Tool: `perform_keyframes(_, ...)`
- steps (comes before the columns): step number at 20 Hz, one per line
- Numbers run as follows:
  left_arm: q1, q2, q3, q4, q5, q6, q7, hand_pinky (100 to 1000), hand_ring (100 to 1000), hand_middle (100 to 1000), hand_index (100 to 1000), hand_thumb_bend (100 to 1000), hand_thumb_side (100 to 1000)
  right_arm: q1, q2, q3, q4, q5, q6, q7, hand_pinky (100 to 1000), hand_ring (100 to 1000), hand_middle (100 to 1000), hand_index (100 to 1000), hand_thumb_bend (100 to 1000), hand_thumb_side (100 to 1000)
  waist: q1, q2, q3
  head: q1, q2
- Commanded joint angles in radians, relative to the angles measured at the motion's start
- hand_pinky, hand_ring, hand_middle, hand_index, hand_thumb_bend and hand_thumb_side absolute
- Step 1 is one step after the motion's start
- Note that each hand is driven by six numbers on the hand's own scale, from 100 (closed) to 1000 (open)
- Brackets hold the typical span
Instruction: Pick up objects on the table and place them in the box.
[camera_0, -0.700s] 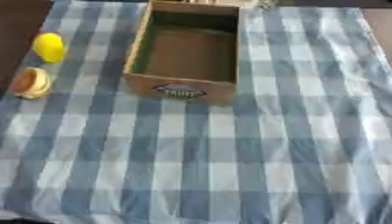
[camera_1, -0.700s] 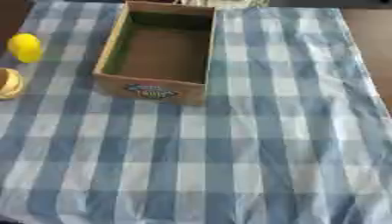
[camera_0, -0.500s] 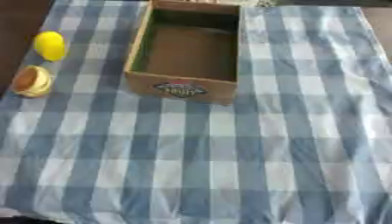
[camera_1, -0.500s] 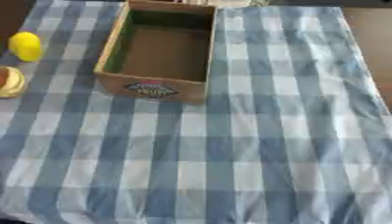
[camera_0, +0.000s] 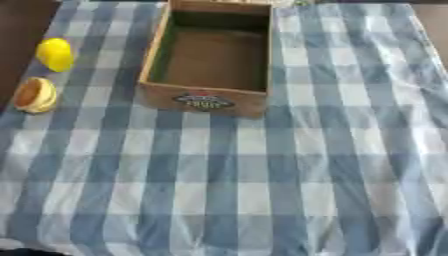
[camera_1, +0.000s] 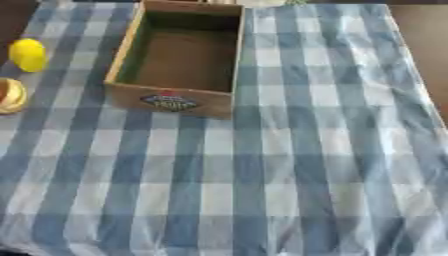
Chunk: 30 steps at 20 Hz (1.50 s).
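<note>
Neither of my hands shows in either eye view, so I cannot tell how their fingers stand or whether they carry anything.

What lies before me is a table covered with a blue-and-white checked cloth (camera_0: 262, 190), which is wrinkled along its right side. Dark brown bare table surface (camera_1: 429, 40) shows past the cloth at the upper right, and again at the upper left corner.

At the far middle of the cloth stands an open rectangular cardboard box (camera_0: 208, 100) with a green inner lining on its side walls and a plain brown floor. Its near wall carries an oval printed label (camera_0: 203, 101) in blue, red and white; the lettering is too blurred to read. I see nothing on the part of the box floor that shows, though the near wall hides the strip just behind it.

The 2 loose things sit to the left of the box, well apart from it. The farther one is a bright yellow, lemon-shaped object (camera_0: 54, 54), lying on the cloth close to its left edge. Just nearer to me and slightly farther left is a round tan object with an orange-brown face (camera_0: 35, 95), tilted on its side at the very border of the cloth. The 2 lie near each other but do not touch. In the right eye view the tan one is cut off by the left edge.
</note>
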Motion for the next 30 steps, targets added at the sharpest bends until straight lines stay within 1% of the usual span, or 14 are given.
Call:
perform_keyframes(1,-0.034,0.148,0.003,0.009,-0.004,0.158,-0.124,794,800,746,846,392,361,-0.009,-0.038,-0.006,-0.017,0.004,0.004,0.001,770,819,601,748,100,522,0.004,-0.014,-0.003,0.005,0.008)
perform_keyframes(3,-0.064,0.204,-0.017,0.073,-0.019,0.219,-0.241,825,823,770,891,453,358,-0.011,-0.037,-0.003,-0.017,0.003,0.006,0.005,770,818,600,748,100,524,0.005,-0.013,-0.007,0.009,0.008)
perform_keyframes(5,-0.084,0.241,-0.036,0.139,-0.053,0.23,-0.37,853,844,794,908,503,361,-0.011,-0.037,-0.003,-0.017,0.002,0.008,0.006,770,818,600,747,100,526,0.005,-0.012,-0.012,0.013,0.007)
perform_keyframes(7,-0.092,0.264,-0.052,0.199,-0.1,0.212,-0.517,881,864,815,909,592,327,-0.01,-0.037,-0.004,-0.017,0.001,0.008,0.005,770,818,600,747,100,528,0.004,-0.01,-0.016,0.017,0.006)
perform_keyframes(8,-0.096,0.27,-0.054,0.223,-0.122,0.202,-0.582,881,864,815,909,592,327,-0.009,-0.037,-0.004,-0.017,0.001,0.009,0.005,770,818,600,747,100,528,0.004,-0.01,-0.017,0.018,0.006)
perform_keyframes(9,-0.099,0.271,-0.055,0.246,-0.142,0.192,-0.64,893,873,825,920,637,272,-0.009,-0.036,-0.004,-0.017,0.001,0.009,0.005,770,818,600,747,100,531,0.004,-0.008,-0.017,0.02,0.004)
perform_keyframes(11,-0.101,0.266,-0.057,0.281,-0.17,0.171,-0.728,897,875,826,921,669,219,-0.01,-0.033,-0.003,-0.017,0.0,0.011,0.006,770,818,599,747,100,533,0.005,-0.007,-0.016,0.021,0.003)
perform_keyframes(13,-0.095,0.259,-0.064,0.302,-0.191,0.155,-0.785,906,879,831,924,718,121,-0.011,-0.031,-0.003,-0.017,-0.001,0.011,0.006,770,818,599,746,100,534,0.005,-0.006,-0.015,0.022,0.002)
perform_keyframes(14,-0.09,0.256,-0.071,0.31,-0.202,0.148,-0.812,909,880,831,925,728,100,-0.011,-0.03,-0.003,-0.017,-0.002,0.012,0.007,770,818,599,746,100,535,0.005,-0.006,-0.016,0.022,0.002)
perform_keyframes(18,-0.078,0.24,-0.104,0.344,-0.203,0.134,-0.904,913,885,837,926,711,100,-0.013,-0.024,-0.002,-0.017,-0.005,0.013,0.008,770,818,599,746,100,536,0.004,-0.006,-0.02,0.025,0.001)
perform_keyframes(22,-0.083,0.223,-0.144,0.38,-0.19,0.117,-0.963,918,894,851,936,714,100,-0.015,-0.017,0.0,-0.017,-0.009,0.016,0.01,769,818,598,745,100,541,0.004,-0.004,-0.023,0.031,0.001)
perform_keyframes(26,-0.129,0.183,-0.177,0.448,-0.197,0.108,-0.939,899,891,878,942,642,100,-0.017,-0.012,0.002,-0.017,-0.013,0.018,0.012,769,817,597,744,100,543,0.002,-0.003,-0.029,0.038,0.001)
perform_keyframes(29,-0.151,0.167,-0.194,0.486,-0.193,0.093,-0.911,897,891,878,941,638,100,-0.018,-0.01,0.003,-0.017,-0.015,0.019,0.013,769,817,597,744,100,543,0.001,-0.002,-0.03,0.039,0.0)
perform_keyframes(30,-0.158,0.162,-0.195,0.493,-0.191,0.089,-0.903,879,884,877,927,491,100,-0.019,-0.01,0.003,-0.017,-0.015,0.019,0.014,769,816,595,743,100,546,0.0,-0.002,-0.032,0.04,-0.001)
